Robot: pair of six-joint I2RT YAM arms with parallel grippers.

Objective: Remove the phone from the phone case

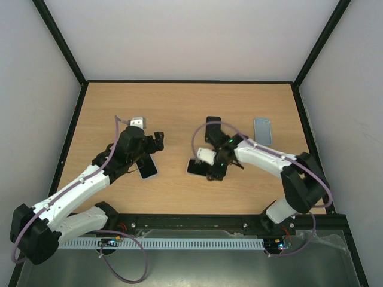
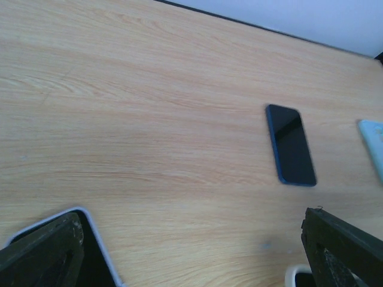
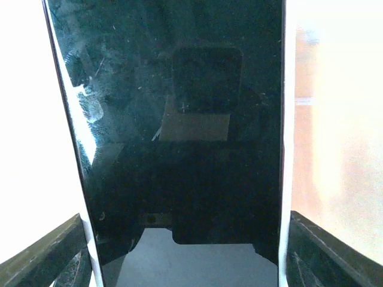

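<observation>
A phone (image 3: 173,131) with a dark, smudged screen sits in a white phone case (image 3: 288,119) and fills the right wrist view. My right gripper (image 3: 185,218) straddles it, one finger against each long edge of the case. From above, this phone (image 1: 194,166) is held just above the table in the right gripper (image 1: 210,169). My left gripper (image 1: 148,149) stands wide open with bare table between its fingers (image 2: 48,251). A second phone in a pale case (image 1: 149,167) lies just under it, and its corner (image 2: 99,248) shows beside the left finger.
A dark phone in a blue case (image 2: 291,144) lies flat behind the right gripper, also visible from above (image 1: 213,128). A light blue case (image 1: 263,130) lies at the right rear. Black frame rails (image 1: 72,155) border the wooden table.
</observation>
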